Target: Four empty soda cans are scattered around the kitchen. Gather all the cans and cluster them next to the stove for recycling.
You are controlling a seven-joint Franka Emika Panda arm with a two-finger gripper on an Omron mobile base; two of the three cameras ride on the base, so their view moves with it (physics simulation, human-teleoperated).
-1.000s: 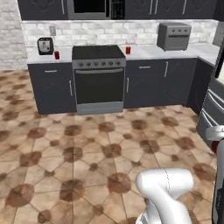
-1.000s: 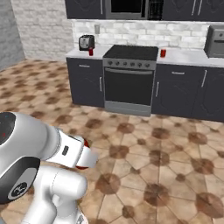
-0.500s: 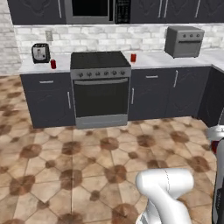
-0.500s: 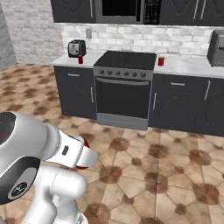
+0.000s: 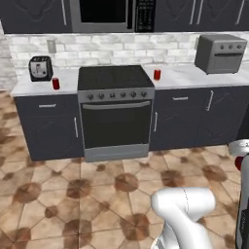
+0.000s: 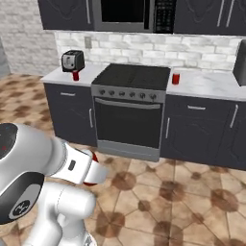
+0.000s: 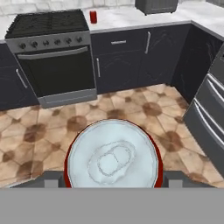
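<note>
Kitchen, rendered: brown patterned tile floor (image 5: pixel 63 194), dark lower cabinets (image 5: pixel 48 126), white countertops (image 6: pixel 211 84), pale brick backsplash.

Stove (image 5: pixel 115 109): black range, dark grated cooktop, silver strip with six knobs, oven door with bar handle. It stands between two counter runs, below a microwave (image 5: pixel 112 14) set among the upper cabinets.

Soda can on left counter (image 5: pixel 56 83): red, upright, near the front edge, just ahead of the small black-and-silver toaster (image 5: pixel 40 68) and a little apart from the stove's left side.

Soda can on right counter (image 5: pixel 157 74): red, upright, just beside the stove's right edge; it appears again in the hand view at top, next to the cooktop.

Toaster oven (image 5: pixel 220 52): grey box, further right on the same counter, well apart from the second can.

Held soda can (image 7: pixel 113 158): silver top with pull tab faces the hand camera, red rim showing at both sides. It sits low in that view, above the tile floor and well apart from the stove.

Gripper (image 7: pixel 113 181): its two finger tips flank this can, one on each side, pinching it between them.
</note>
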